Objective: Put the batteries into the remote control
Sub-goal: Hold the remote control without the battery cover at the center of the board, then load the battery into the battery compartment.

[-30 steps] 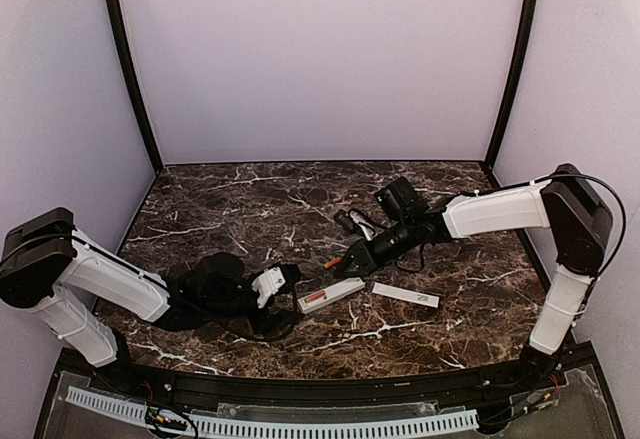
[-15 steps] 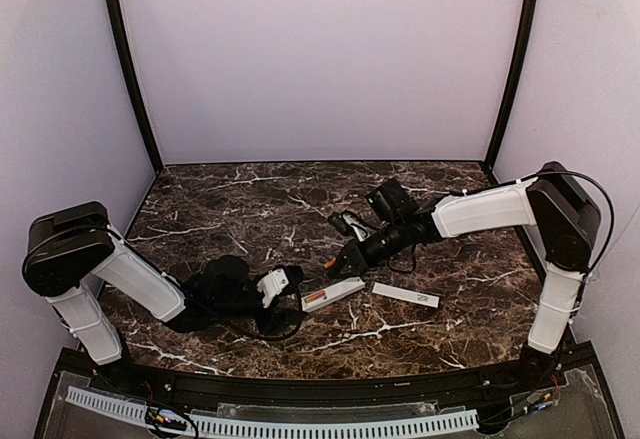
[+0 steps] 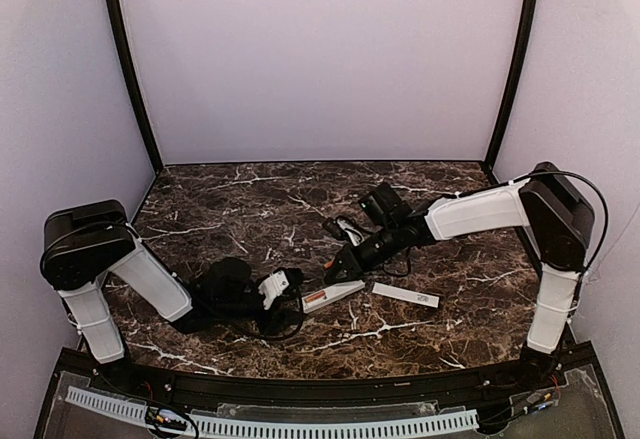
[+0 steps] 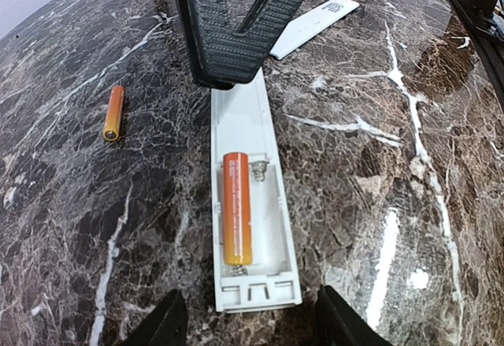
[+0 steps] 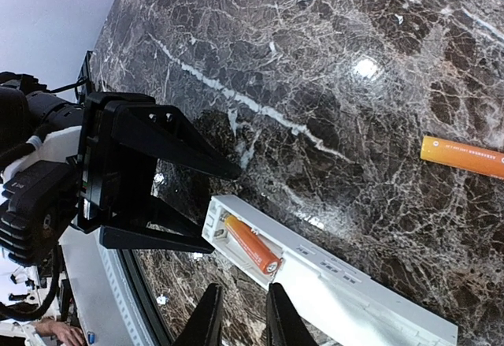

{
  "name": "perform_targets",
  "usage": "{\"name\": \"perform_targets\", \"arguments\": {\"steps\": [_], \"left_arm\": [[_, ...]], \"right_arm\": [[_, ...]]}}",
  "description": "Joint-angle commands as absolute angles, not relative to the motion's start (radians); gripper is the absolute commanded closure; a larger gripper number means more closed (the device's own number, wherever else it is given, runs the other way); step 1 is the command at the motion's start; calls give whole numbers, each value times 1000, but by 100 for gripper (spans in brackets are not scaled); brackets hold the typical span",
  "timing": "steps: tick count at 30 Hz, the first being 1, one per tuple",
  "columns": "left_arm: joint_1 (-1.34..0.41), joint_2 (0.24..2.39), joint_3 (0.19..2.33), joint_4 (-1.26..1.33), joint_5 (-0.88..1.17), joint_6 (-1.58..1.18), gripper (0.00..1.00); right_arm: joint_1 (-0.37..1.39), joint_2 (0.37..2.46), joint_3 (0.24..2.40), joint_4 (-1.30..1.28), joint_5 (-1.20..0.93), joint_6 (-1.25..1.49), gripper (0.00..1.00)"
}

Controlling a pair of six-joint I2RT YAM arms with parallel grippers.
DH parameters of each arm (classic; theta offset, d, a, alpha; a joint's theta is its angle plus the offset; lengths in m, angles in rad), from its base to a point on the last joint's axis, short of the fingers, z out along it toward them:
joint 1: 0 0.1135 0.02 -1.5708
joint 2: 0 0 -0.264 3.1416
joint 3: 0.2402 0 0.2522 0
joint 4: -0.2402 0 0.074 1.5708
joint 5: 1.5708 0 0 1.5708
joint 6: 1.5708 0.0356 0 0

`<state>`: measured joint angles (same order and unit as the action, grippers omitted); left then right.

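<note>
The white remote control [image 3: 334,294] lies on the marble with its recess open. One orange battery [image 4: 236,218] sits in the left slot; the right slot is bare. It shows too in the right wrist view [image 5: 252,254]. A second battery [image 4: 114,113] lies loose on the marble, behind the remote [image 3: 330,260]; it shows too in the right wrist view [image 5: 463,157]. My left gripper [image 4: 252,330] is open, its fingers either side of the remote's recess end without touching it. My right gripper [image 5: 242,308] is nearly shut and empty, its tip [image 4: 232,62] over the remote's far end.
The flat white cover strip [image 3: 405,295] lies right of the remote, also in the left wrist view [image 4: 315,27]. Black cables and a dark fitting [image 3: 350,227] sit behind the right gripper. Purple walls enclose the marble table [image 3: 240,209].
My right gripper has moved left and down onto the remote's far end. My left arm's shoulder has swung and its gripper has edged closer to the remote. The batteries have not moved.
</note>
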<state>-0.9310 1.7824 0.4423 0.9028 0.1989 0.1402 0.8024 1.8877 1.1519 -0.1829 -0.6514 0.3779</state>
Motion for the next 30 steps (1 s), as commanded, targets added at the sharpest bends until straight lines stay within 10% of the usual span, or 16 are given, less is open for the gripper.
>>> {"name": "perform_targets", "arguments": {"steps": [1, 30], "left_arm": [[-926, 1805, 457, 927, 218, 130, 46], [-938, 1848, 500, 907, 219, 108, 69]], "right_arm": [[825, 1914, 1186, -191, -626, 393, 82], [864, 1972, 1255, -283, -536, 385, 90]]}}
